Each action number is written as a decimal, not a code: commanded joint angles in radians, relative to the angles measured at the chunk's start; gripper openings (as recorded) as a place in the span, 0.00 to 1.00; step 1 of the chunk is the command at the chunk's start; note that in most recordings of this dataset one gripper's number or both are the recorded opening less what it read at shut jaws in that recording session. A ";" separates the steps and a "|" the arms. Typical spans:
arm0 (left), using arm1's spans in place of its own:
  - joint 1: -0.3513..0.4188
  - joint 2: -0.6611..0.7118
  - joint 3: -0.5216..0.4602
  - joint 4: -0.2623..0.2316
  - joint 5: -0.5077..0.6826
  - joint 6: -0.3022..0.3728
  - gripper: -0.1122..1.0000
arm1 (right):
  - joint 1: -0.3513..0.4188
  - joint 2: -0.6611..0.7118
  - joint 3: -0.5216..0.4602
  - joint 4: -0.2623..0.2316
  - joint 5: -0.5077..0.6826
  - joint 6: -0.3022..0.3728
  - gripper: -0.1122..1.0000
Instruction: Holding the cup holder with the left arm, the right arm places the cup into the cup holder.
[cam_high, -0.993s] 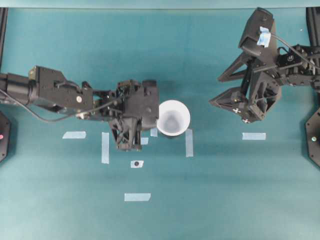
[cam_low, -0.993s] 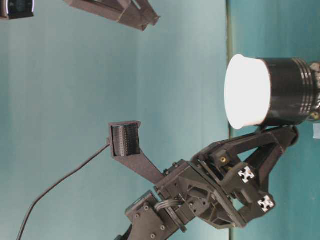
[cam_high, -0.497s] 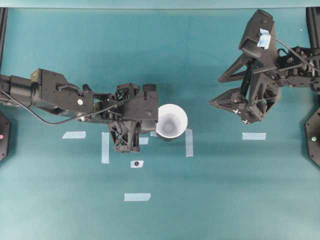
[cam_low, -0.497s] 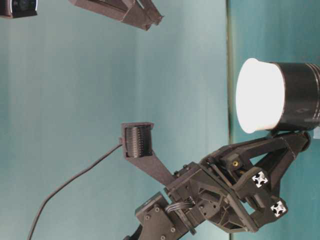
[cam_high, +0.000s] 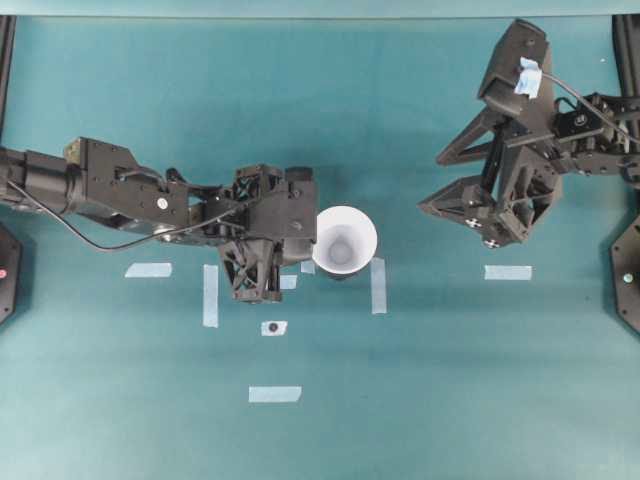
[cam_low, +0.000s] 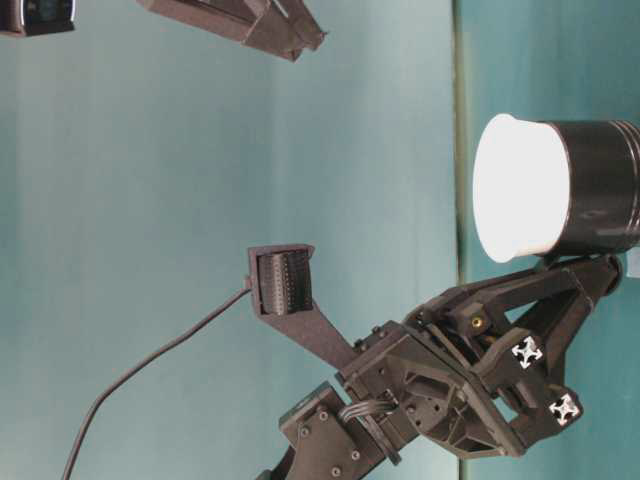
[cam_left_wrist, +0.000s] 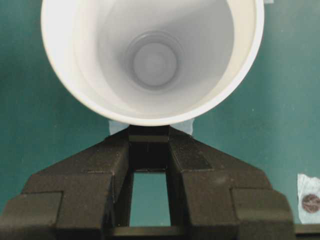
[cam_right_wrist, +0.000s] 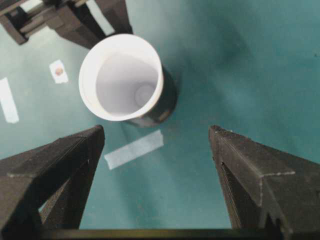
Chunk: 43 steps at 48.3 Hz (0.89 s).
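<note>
Overhead: cup (cam_high: 344, 238) seated in holder (cam_high: 341, 272), just off the tip of left jaws (cam_high: 305, 237); right jaws (cam_high: 462, 205) spread wide, empty, well apart.

Table-level: white rim (cam_low: 512, 188) protruding from black holder (cam_low: 603, 187), left jaws (cam_low: 608, 272) pinched on its handle.

Left wrist: cup (cam_left_wrist: 152, 55) right ahead of narrowed jaws.

Right wrist: cup (cam_right_wrist: 121, 77) in holder (cam_right_wrist: 165, 97), far beyond gaping jaws.

Cup (cam_high: 344, 238) inside cup holder (cam_right_wrist: 162, 102)
</note>
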 joint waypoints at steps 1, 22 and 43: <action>-0.003 -0.017 -0.006 0.005 -0.006 0.000 0.29 | 0.002 -0.008 -0.011 0.002 -0.008 0.008 0.89; -0.003 -0.023 0.000 0.005 0.006 -0.006 0.38 | 0.002 -0.008 -0.011 0.003 -0.008 0.008 0.89; -0.003 -0.031 -0.003 0.005 0.011 -0.006 0.95 | 0.002 -0.008 -0.011 0.003 -0.009 0.009 0.89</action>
